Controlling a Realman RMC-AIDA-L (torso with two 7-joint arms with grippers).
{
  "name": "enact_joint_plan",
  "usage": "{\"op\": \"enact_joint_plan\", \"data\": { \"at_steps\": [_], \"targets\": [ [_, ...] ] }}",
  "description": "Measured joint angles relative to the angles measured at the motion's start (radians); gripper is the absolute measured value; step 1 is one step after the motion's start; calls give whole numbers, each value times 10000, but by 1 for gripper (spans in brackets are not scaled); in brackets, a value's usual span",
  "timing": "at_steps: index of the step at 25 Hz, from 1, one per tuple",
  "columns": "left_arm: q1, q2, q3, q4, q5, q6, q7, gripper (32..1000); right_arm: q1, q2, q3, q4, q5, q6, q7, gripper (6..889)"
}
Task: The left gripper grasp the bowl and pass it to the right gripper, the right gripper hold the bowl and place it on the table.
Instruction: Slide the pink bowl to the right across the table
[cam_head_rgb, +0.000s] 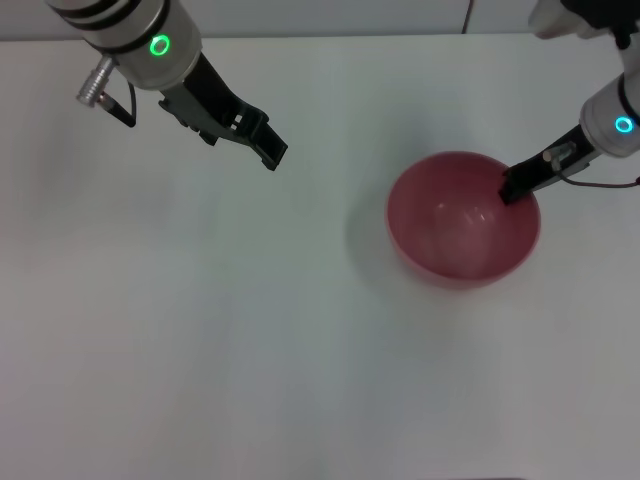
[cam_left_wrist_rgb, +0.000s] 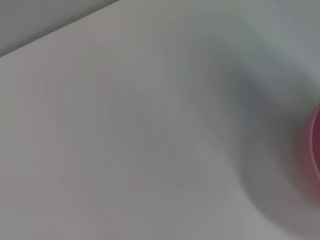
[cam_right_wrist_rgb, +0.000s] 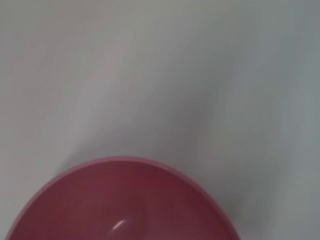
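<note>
On the right half of the table, the bowl sits upright with its open mouth facing up, its pink inside glossy and empty. The right gripper reaches in from the right edge of the head view, its black tip at the bowl's far-right rim, touching or gripping it; whether its fingers are clamped on the rim or parted cannot be told. The left gripper hangs over the far left part of the table, well apart from the bowl, carrying nothing; whether its fingers are open or closed cannot be told. In the right wrist view the bowl fills the lower part, white table beyond it. In the left wrist view only a sliver of the bowl shows at the edge.
</note>
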Motion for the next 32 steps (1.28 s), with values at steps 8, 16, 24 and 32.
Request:
{"op": "enact_joint_plan", "data": {
  "at_steps": [8, 16, 24, 32],
  "targets": [
    [-21, 0, -4, -70, 4, 41, 3, 840, -25, 8, 0, 4, 5, -126, -12, 32],
    [-29, 0, -4, -77, 4, 40, 13, 840, -30, 68, 0, 3, -36, -202, -13, 32],
    [-30, 0, -4, -77, 5, 47, 14, 839, -30, 76, -2, 107, -60, -266, -13, 33],
    [-30, 0, -4, -94, 5, 55, 14, 839, -30, 76, 0, 111, -65, -275, -13, 33]
  ]
}}
